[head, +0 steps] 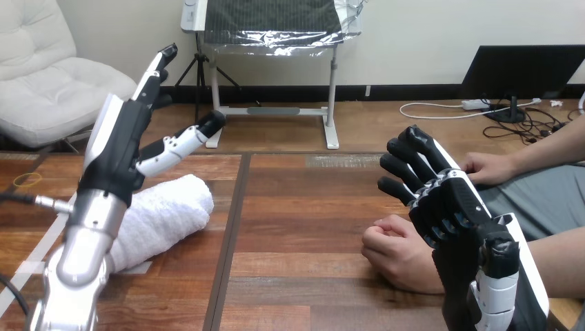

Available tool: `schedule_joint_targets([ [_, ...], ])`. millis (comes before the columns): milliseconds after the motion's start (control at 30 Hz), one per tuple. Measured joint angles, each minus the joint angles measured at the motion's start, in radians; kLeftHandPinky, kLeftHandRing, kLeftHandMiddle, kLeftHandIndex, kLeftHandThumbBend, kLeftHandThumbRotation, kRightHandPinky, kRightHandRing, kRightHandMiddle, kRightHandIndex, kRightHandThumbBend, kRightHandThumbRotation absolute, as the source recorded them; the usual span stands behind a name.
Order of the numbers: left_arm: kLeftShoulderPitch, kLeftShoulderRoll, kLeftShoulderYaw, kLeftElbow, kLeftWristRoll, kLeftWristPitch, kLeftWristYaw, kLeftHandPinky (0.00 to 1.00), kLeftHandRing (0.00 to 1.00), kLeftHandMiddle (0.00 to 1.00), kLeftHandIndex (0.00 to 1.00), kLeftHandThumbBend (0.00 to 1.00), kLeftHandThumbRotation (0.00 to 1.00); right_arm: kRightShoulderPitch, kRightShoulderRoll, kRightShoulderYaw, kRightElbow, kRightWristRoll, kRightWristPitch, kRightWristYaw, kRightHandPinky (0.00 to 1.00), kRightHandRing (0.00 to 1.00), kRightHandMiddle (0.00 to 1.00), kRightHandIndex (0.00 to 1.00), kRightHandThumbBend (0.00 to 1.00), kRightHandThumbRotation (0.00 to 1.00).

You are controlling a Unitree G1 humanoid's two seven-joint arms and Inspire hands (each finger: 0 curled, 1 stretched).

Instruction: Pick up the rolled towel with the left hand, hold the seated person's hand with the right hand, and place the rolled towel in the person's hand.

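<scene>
A white rolled towel (pixel 162 217) lies on the wooden table (pixel 296 207) at the left. My left hand (pixel 127 141) is raised above and in front of it, fingers straight and thumb spread, open, not touching it. The person's hand (pixel 397 252) rests as a loose fist on the table at the lower right. My right hand (pixel 452 203) stands just right of it, fingers straight and pointing up-left, open; I cannot tell whether it touches the fist. The person's other hand (pixel 488 167) lies farther back at the right edge.
A dark seam (pixel 231 227) runs down the table between the towel and the person's fist. A yellow rubber band (pixel 26 180) lies at the far left of the table.
</scene>
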Motion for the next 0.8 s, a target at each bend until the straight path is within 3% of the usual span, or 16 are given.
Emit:
schedule_joint_targets([
  [100, -0.033, 0.015, -0.014, 0.048, 0.028, 0.008, 0.004, 0.74, 0.90, 0.96, 0.98, 0.81, 0.47, 0.000, 0.000, 0.000, 0.000, 0.000, 0.000, -0.002, 0.87, 0.91, 0.91, 0.92, 0.81, 1.00],
  [333, -0.106, 0.043, -0.060, 0.156, 0.118, 0.048, 0.045, 0.72, 0.88, 0.95, 0.97, 0.85, 0.45, 0.000, 0.000, -0.001, 0.000, 0.000, 0.000, -0.005, 0.87, 0.90, 0.91, 0.92, 0.81, 1.00],
  [800, -0.241, 0.070, -0.152, 0.391, 0.222, 0.146, 0.079, 0.77, 0.93, 0.97, 0.97, 0.87, 0.40, -0.001, 0.000, -0.003, 0.000, -0.001, 0.000, -0.008, 0.86, 0.90, 0.91, 0.91, 0.81, 1.00],
])
